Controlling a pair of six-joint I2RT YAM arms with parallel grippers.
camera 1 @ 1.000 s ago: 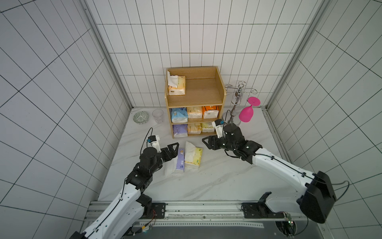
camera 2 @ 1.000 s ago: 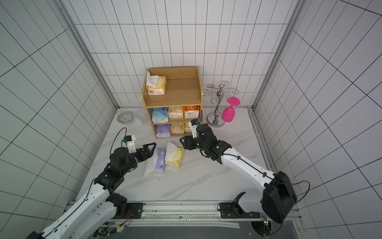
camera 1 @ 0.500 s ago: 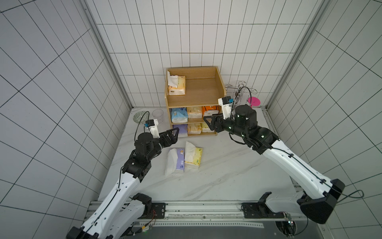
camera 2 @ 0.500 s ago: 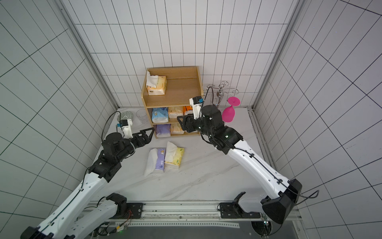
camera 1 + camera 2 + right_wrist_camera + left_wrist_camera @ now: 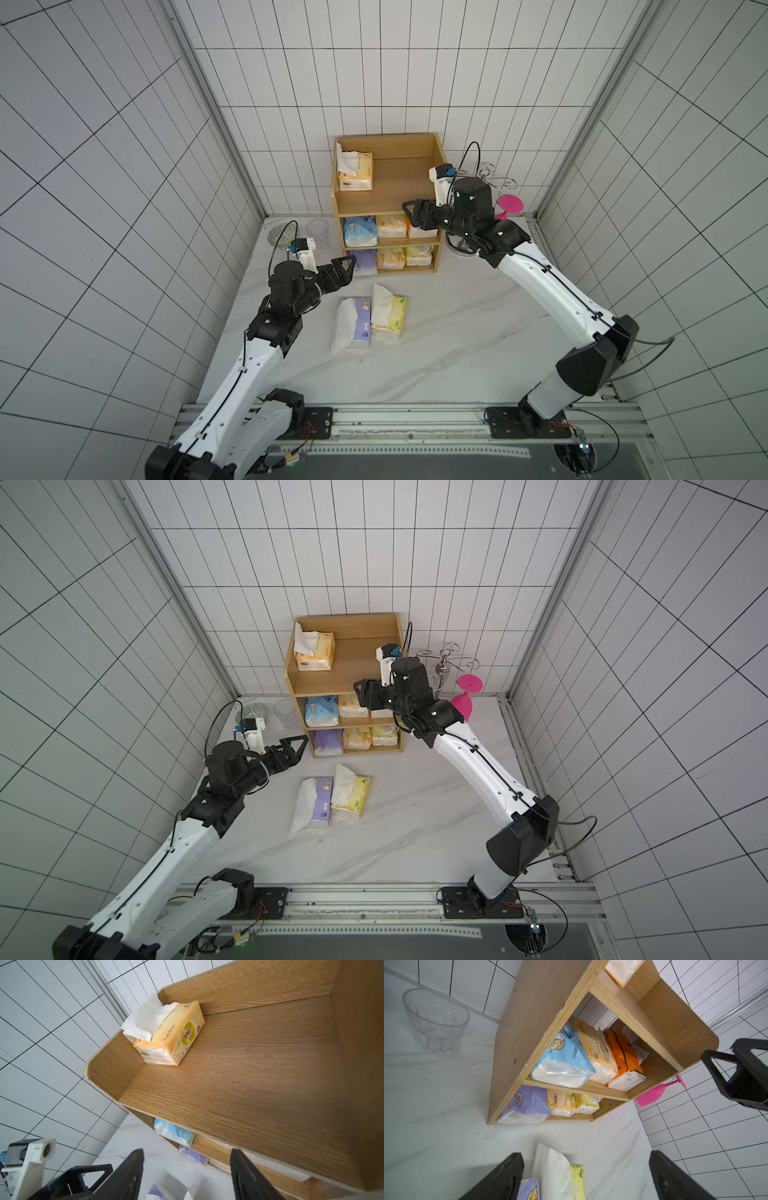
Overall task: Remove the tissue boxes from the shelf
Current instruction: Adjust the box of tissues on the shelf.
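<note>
The wooden shelf (image 5: 399, 183) stands at the back. A pale orange tissue box (image 5: 355, 176) with white tissue sticking out lies on its top tier (image 5: 239, 1068). The middle tier holds blue (image 5: 564, 1053), pale orange (image 5: 591, 1043) and bright orange (image 5: 623, 1053) packs. Purple (image 5: 527, 1101), pale orange (image 5: 560, 1103) and yellow (image 5: 586, 1102) packs fill the bottom tier. A purple pack (image 5: 360, 322) and a yellow pack (image 5: 390, 316) lie on the table. My right gripper (image 5: 408, 215) hangs open and empty at the top tier's front edge. My left gripper (image 5: 348, 272) is open and empty, left of the bottom tier.
A clear plastic cup (image 5: 318, 228) and a small patterned dish (image 5: 279, 235) stand left of the shelf by the back wall. A silver cup stand (image 5: 494, 178) with a pink goblet (image 5: 510, 205) is right of the shelf, behind my right arm. Tiled walls close three sides.
My right arm has risen from in front of the shelf's lower tiers to the top tier's front edge, its jaws widening. My left arm has lifted and moved closer to the shelf's left side.
</note>
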